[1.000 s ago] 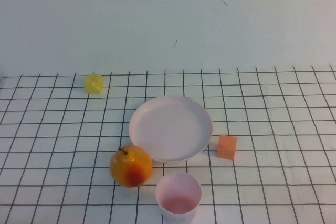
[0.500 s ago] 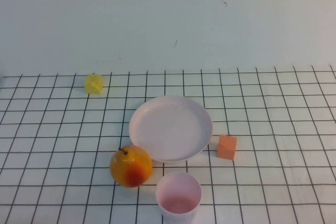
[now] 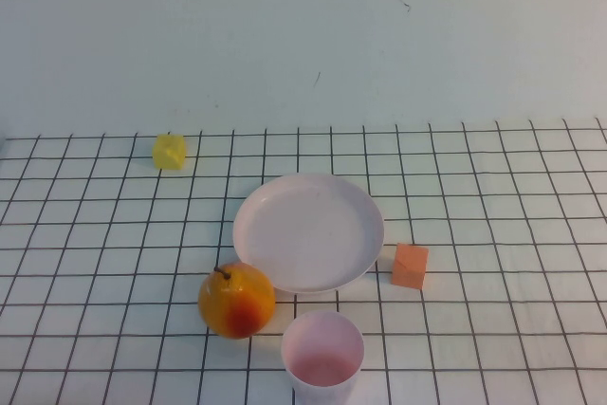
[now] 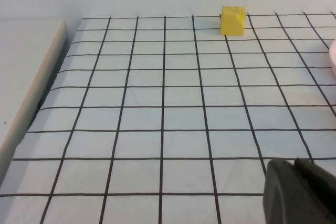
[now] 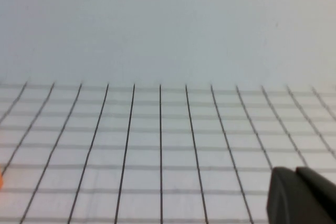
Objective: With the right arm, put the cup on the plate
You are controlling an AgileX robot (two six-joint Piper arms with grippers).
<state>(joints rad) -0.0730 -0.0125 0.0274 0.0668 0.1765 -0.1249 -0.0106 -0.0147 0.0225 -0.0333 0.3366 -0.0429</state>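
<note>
White gridded table (image 3: 493, 234): matte white sheet ruled in black squares; it bears every object, and neither arm shows in the high view.
Plate (image 3: 308, 231): round, shallow, pale pink-white plastic with a smooth raised rim; nothing lies on it; it sits at the table's middle.
Cup (image 3: 322, 353): small pale pink plastic, handleless, slightly tapered, upright with its mouth open upward; it stands at the near edge, just in front of the plate and apart from it.
Fruit (image 3: 236, 300): glossy orange-yellow with a red blush and a short stem; it sits just left of the cup, near the plate's rim.
Orange block (image 3: 410, 266): small, matte, flat-faced, just right of the plate.
Yellow cube (image 3: 170, 151): small, far left, well apart from the rest.
Left gripper (image 4: 298, 192): dark tip low over bare grid squares; it is shut.
Right gripper (image 5: 300, 195): dark tip over bare grid; it is shut too.
Step in hand: judged the very start, cup not yet approached.
Next move: the right arm likely must reach the cup, close around its wall, lift it and set it onto the plate, clearing the fruit.
</note>
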